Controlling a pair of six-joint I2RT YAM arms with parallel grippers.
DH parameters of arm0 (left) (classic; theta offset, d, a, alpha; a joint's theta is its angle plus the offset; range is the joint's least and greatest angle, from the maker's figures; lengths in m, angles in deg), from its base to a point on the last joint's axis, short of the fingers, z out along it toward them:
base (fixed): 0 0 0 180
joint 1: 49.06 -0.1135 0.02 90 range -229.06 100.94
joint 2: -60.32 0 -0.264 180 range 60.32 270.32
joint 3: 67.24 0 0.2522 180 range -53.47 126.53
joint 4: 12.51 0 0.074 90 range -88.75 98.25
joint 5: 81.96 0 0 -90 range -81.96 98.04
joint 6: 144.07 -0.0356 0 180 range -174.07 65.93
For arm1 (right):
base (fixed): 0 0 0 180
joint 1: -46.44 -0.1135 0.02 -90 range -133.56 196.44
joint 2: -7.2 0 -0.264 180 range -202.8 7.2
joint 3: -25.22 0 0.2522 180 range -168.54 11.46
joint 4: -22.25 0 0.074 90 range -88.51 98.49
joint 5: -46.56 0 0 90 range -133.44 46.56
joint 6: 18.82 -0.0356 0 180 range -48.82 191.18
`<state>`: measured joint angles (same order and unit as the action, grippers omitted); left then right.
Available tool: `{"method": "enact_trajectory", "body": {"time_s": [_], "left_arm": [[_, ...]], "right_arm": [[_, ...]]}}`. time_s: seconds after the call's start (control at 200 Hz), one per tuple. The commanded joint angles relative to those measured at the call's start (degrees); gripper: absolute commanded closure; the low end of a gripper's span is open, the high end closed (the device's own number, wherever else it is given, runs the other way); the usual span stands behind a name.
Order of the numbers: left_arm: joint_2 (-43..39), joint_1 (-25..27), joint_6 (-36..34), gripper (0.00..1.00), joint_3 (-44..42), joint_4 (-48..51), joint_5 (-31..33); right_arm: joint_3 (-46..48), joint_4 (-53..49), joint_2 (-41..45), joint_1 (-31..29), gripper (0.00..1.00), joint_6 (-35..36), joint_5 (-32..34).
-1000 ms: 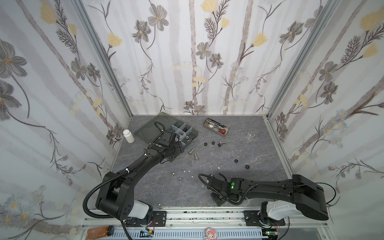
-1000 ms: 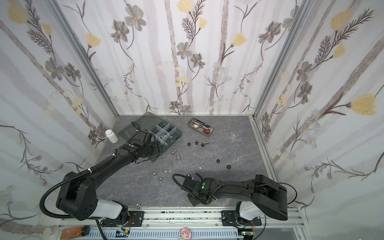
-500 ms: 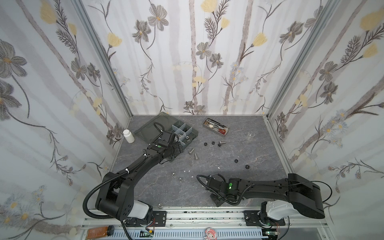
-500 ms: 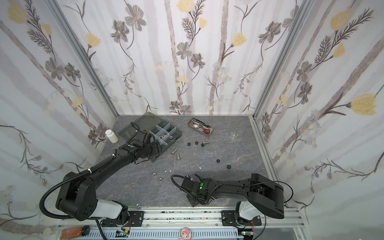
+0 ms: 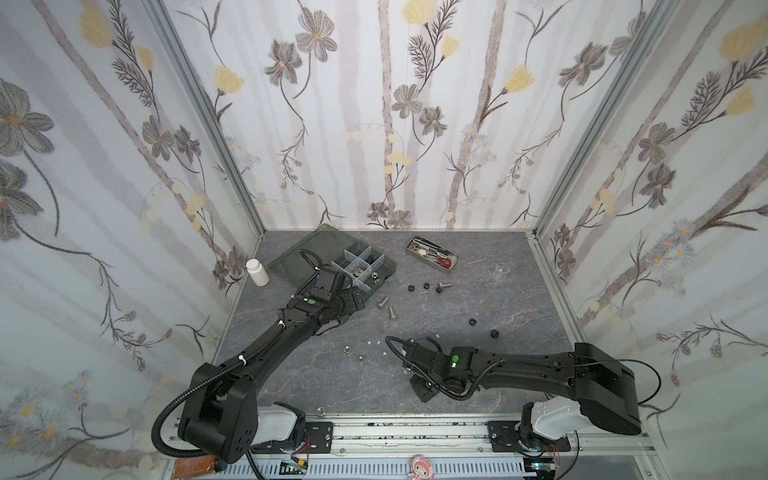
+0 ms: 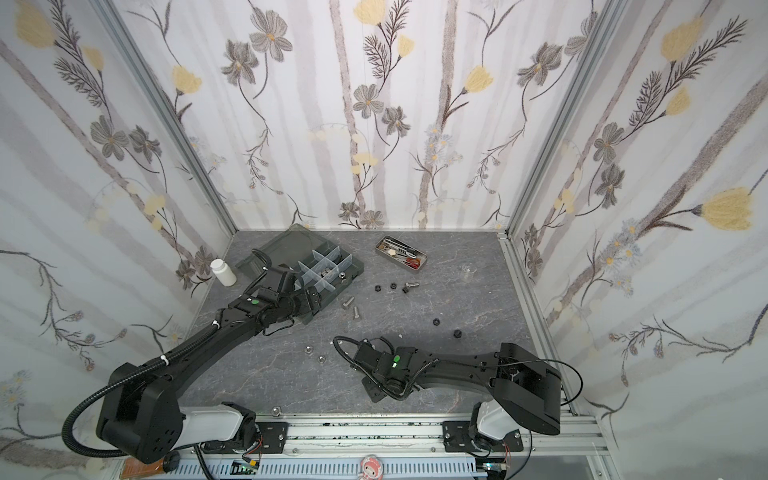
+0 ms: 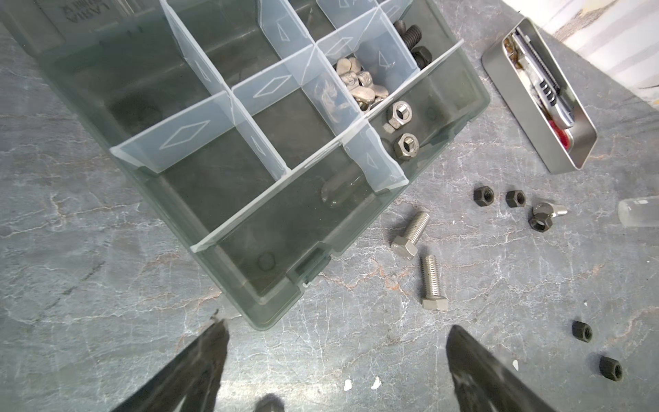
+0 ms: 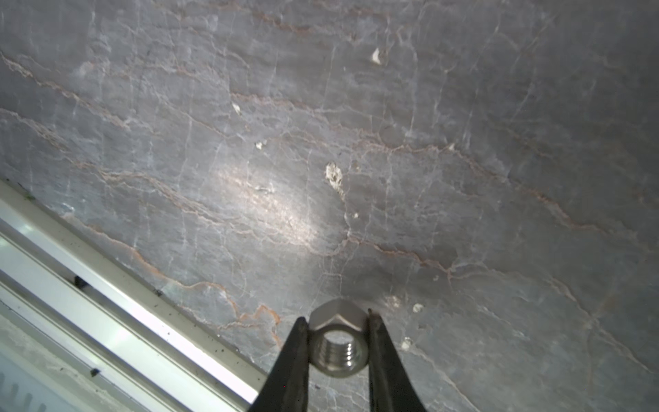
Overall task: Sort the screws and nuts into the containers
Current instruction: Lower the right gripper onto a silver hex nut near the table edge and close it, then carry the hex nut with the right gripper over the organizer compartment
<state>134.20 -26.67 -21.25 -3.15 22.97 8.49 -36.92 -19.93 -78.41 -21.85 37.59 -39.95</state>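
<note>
Right fingers clamp a silver nut by its flats; light, hard, probably slippery. Left fingers gape empty beside the organizer box.

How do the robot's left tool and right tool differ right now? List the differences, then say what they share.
The left tool stands wide open; the right tool is closed.
The left tool holds nothing; the right tool grips a silver nut.
The left tool is near a corner of the plastic box; the right tool is near the front rail.
Both are dark and over the grey table.
</note>
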Motion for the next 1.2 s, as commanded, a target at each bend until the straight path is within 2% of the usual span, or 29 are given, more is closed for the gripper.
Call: {"method": "enact_trajectory", "body": {"time_s": [0.0, 0.255, 0.465, 0.804, 1.194], "left_arm": [[-3.25, -0.22, -0.20, 0.00, -1.46, 0.25, 2.10], [-8.44, -0.33, -0.48, 0.00, -4.98, 2.22, 0.58], [-9.79, -0.34, -0.63, 0.00, -6.29, 5.84, 0.45], [-10.04, -0.32, 0.75, 0.00, -6.71, 6.50, -2.37], [-8.06, -0.33, 0.61, 0.01, -7.34, 6.15, -2.59]], "right_arm": [[-2.44, 0.21, -0.84, 2.00, 0.78, 2.93, -0.18], [-10.85, 0.65, -5.40, 9.10, 0.78, 9.39, -1.99], [-18.68, 1.20, -12.81, 14.23, 0.79, 13.81, -3.39], [-31.48, 2.85, -21.21, 20.83, 0.79, 16.84, -4.88], [-51.95, 3.81, -34.89, 28.03, 0.80, 18.25, -10.29]]}}
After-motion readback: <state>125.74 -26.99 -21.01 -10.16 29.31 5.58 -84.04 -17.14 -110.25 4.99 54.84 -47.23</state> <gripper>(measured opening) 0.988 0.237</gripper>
